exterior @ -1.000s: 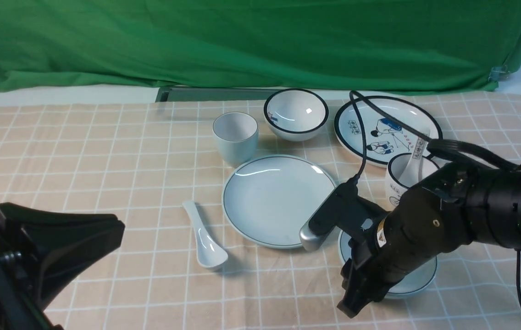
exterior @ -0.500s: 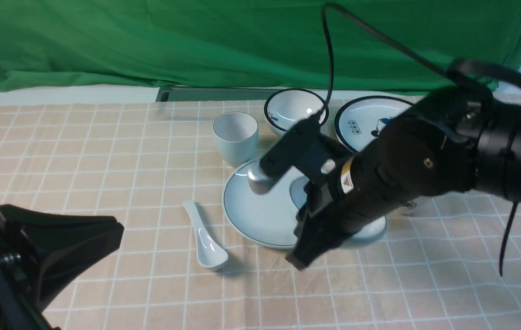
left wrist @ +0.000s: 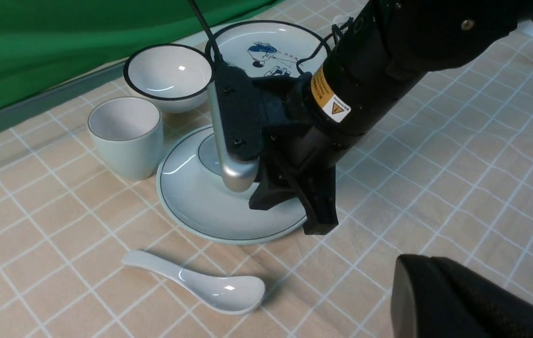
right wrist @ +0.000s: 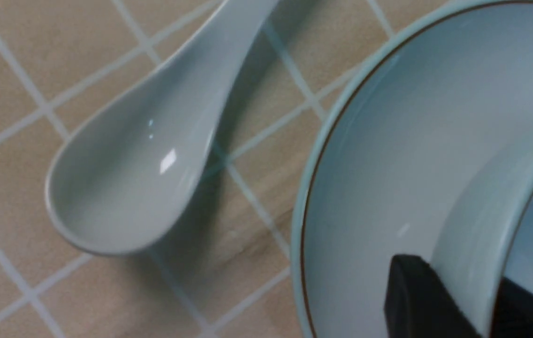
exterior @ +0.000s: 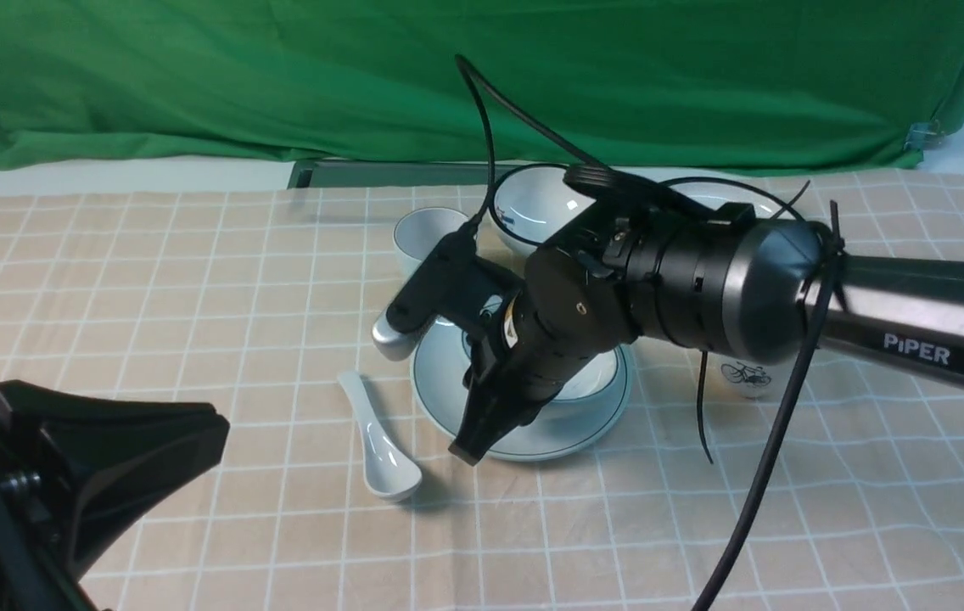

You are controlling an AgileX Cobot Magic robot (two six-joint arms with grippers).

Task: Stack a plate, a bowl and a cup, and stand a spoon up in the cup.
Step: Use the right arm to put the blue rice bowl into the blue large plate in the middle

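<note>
The plain pale plate (exterior: 550, 437) lies mid-table; it also shows in the left wrist view (left wrist: 201, 206) and the right wrist view (right wrist: 365, 164). My right gripper (exterior: 482, 428) is shut on the rim of the pale bowl (exterior: 596, 382), one finger inside and one outside (right wrist: 463, 291). The bowl (right wrist: 477, 225) sits over the plate's middle; I cannot tell whether it rests on it. The plain cup (exterior: 423, 233) stands upright just behind the plate. The plain white spoon (exterior: 380, 441) lies left of the plate. My left gripper (exterior: 210, 424) is shut and empty at the near left.
A white dark-rimmed bowl (exterior: 533, 208) stands behind the plate. A cartoon-printed plate (left wrist: 266, 47) lies to its right. The bicycle cup (exterior: 745, 378) is right of the plate, partly behind my right arm. A green cloth (exterior: 448, 76) hangs at the back.
My right gripper has carried the bowl from the near right up and leftward to over the plate. The left arm, cup and spoon have not moved.
</note>
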